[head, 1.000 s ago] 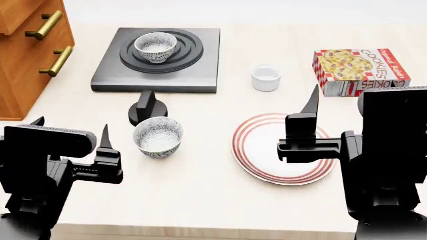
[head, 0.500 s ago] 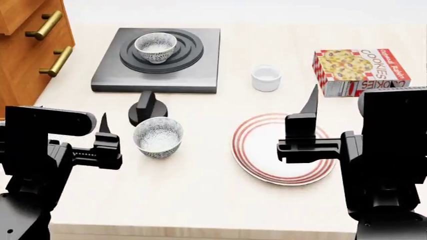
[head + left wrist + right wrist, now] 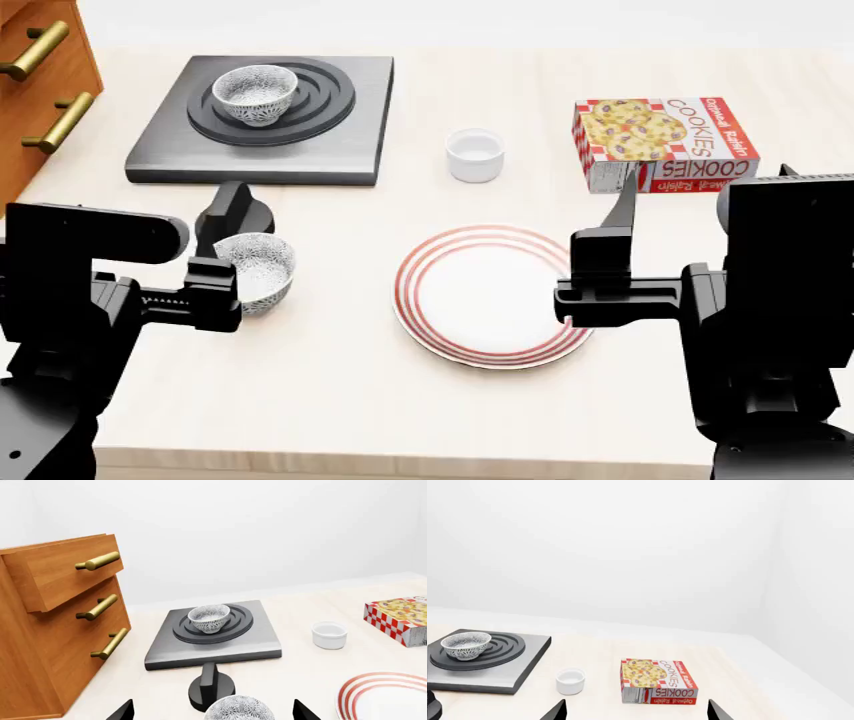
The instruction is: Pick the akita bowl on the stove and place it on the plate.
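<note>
Head view: akita bowl (image 3: 254, 94) sits upright on the ringed centre of the stove (image 3: 260, 118), far-left part of the worktop (image 3: 400, 400). Plate (image 3: 494, 296) lies flat nearer the robot, bare, well apart from the stove. Second patterned bowl (image 3: 256, 271) stands just in front of the black knob (image 3: 235, 215), between stove and left arm. White cup (image 3: 475, 155) is between stove and cookie box (image 3: 665, 143). Left gripper (image 3: 214, 300) hangs low right beside the second bowl; only one finger shows here, whether it touches the bowl can't be told. Right gripper (image 3: 617, 250) is over the plate's right edge, one dark finger pointing up, nothing seen in it. Wooden drawer unit (image 3: 40, 70) with brass handles at the far left. Left wrist view: akita bowl (image 3: 209, 618) centred on the stove (image 3: 212, 635) rings, knob (image 3: 210, 687) in front of it, second bowl (image 3: 239, 711) rim showing between the two left fingertips (image 3: 122, 712), which stand wide apart, so the gripper is spread, gripping nothing. Plate (image 3: 383, 697) edge, cup (image 3: 329, 635), cookie box (image 3: 400, 620) and drawer unit (image 3: 60, 620) also visible. Right wrist view: right fingertips (image 3: 555, 711) wide apart, gripper spread and holding nothing; akita bowl (image 3: 466, 645) on the stove (image 3: 487, 662), cup (image 3: 570, 681) and cookie box (image 3: 658, 681) on the worktop (image 3: 727, 680) beyond
</note>
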Robot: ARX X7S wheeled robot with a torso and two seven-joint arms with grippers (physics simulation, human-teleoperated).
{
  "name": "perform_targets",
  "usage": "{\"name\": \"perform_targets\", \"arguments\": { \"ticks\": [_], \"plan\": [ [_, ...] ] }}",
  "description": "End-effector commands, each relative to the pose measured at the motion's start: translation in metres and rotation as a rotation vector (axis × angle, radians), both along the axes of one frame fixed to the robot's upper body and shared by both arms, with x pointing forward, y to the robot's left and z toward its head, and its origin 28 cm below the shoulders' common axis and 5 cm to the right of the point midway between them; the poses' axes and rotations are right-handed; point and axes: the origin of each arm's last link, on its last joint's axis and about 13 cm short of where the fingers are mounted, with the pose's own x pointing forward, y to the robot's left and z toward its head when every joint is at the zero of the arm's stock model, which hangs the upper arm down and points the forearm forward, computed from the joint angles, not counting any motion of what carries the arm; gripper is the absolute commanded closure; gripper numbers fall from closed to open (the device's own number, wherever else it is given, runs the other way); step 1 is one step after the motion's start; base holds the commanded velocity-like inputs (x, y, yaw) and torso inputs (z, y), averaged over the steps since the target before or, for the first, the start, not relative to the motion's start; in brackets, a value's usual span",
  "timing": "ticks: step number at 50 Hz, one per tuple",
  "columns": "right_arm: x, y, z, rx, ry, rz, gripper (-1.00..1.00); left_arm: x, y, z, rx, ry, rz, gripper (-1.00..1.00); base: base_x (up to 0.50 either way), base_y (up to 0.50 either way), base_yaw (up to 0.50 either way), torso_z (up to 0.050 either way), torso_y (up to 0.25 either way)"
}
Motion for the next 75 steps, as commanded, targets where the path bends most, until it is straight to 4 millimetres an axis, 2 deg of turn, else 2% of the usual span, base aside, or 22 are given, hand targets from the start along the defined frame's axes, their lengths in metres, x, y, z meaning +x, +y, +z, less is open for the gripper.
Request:
{"name": "perform_targets", "arguments": {
  "ticks": [1, 12, 33, 75],
  "plan": [
    [-0.0001, -0.0001, 0.0000, 0.000, 0.001, -0.003, -1.00, -0.0001, -0.0001, 0.0013, 0.001, -0.003, -0.003, -1.00, 0.00, -0.38, 0.00, 0.000, 0.000],
    [0.0000, -0.0002, 0.0000, 0.002, -0.001, -0.004, -1.00, -0.0005, 0.0000, -0.0003, 0.001, -0.002, -0.003, -1.00, 0.00, -0.30, 0.00, 0.000, 0.000],
    [0.0005, -0.0001, -0.0011, 0.001, 0.009, 0.002, -1.00, -0.0004, -0.0001, 0.0004, 0.001, -0.002, -0.003, -1.00, 0.01, -0.01, 0.00, 0.000, 0.000],
    [0.0003, 0.0004, -0.0005, -0.002, 0.010, 0.004, -1.00, -0.0006, 0.0006, 0.0026, 0.000, -0.007, -0.002, -1.00, 0.25, 0.00, 0.00, 0.000, 0.000]
  ]
}}
